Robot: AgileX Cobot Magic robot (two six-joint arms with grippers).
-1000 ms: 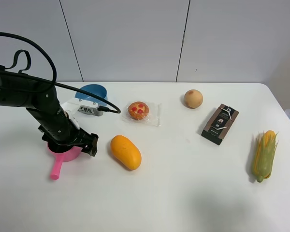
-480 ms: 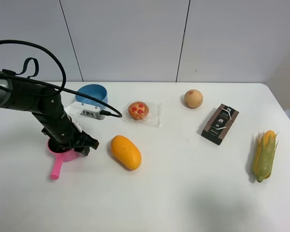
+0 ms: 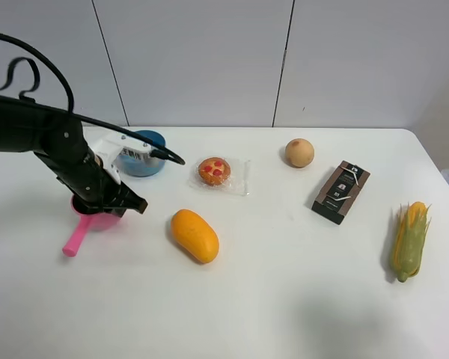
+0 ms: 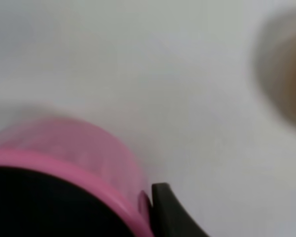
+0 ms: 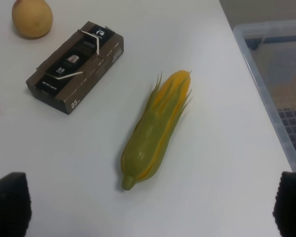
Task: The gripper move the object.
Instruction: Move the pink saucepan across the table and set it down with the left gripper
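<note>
Near the bench's left edge, the left gripper (image 3: 112, 206) is clenched on the rim of the pink saucepan (image 3: 95, 221).

Counter (image 3: 284, 299): smooth matt white top; pink saucepan (image 3: 76, 239) at left is smooth plastic w/ slight sheen, and the left end effector (image 3: 112, 209) on it is matt black, prob. plastic. Mango (image 3: 194, 235) near centre looks smooth & waxy w/ soft gloss, pastry (image 3: 214, 171) sits in clear glossy plastic wrap, blue bowl (image 3: 151, 163) at far left is smooth plastic. On the right, box (image 3: 340, 192) is matt brown cardboard, round fruit (image 3: 299, 152) matt & fine-textured, corn (image 3: 408, 239) has ribbed, plastic-looking husk w/ low sheen.
</note>
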